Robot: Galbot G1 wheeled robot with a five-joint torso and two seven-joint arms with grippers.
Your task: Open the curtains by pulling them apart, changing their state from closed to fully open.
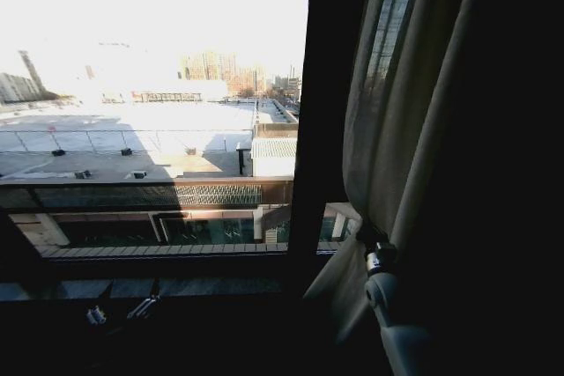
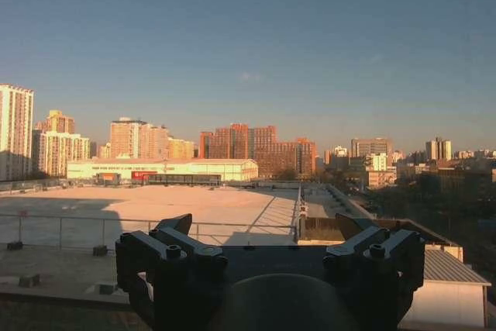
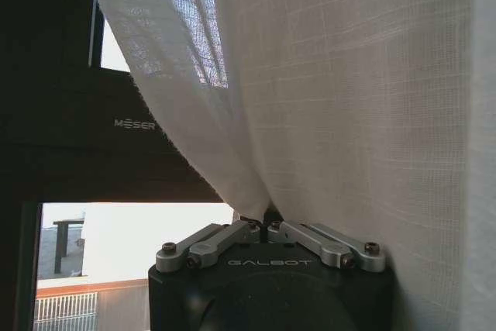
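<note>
Right gripper (image 3: pixel 264 227) pinches the curtain (image 3: pixel 325 98).
We see its folds hang long and vertical above the closed jaws, right of the frame (image 1: pixel 322 129); our left gripper (image 2: pixel 267 249) waits open, low left.

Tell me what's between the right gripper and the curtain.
Nothing. In the right wrist view the right gripper is shut on a gathered fold of the curtain, cloth pinched directly between its fingertips. The head view shows it bunched there too.

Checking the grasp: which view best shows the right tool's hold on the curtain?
The right wrist view: the right tool pinches a gathered fold of curtain up close. The head view shows it smaller and darker; the left wrist view faces outdoors.
</note>
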